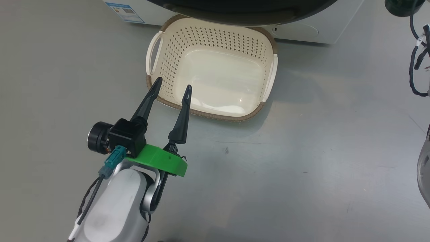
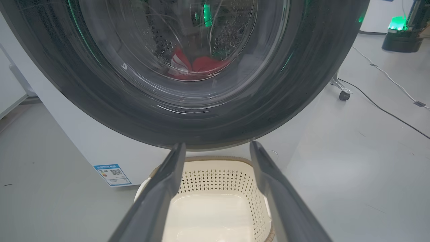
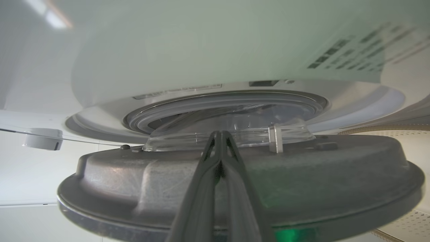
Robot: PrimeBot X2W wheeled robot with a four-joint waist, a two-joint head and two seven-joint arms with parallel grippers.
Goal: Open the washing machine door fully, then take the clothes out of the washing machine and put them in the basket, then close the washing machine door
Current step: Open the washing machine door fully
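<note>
The cream basket (image 1: 205, 40) stands on the floor in front of the washing machine (image 1: 302, 32). My left gripper (image 1: 173, 83) hangs open over the basket's near left rim, holding nothing. In the left wrist view it (image 2: 216, 144) points at the washing machine door (image 2: 100, 101), with the basket (image 2: 215, 181) below. Through the glass bowl the red clothes (image 2: 201, 65) lie in the drum. The door (image 3: 302, 174) stands ajar from the machine's grey rubber ring (image 3: 151, 114). My right gripper (image 3: 220, 132) is shut, and its fingers lie along the door's grey inner face.
A blue label (image 1: 125, 11) marks the machine's lower left corner. Black cables (image 1: 416, 67) hang at the right edge. A black device with a green light (image 2: 401, 37), a caster wheel (image 2: 342, 94) and a floor cable (image 2: 386, 107) lie right of the machine.
</note>
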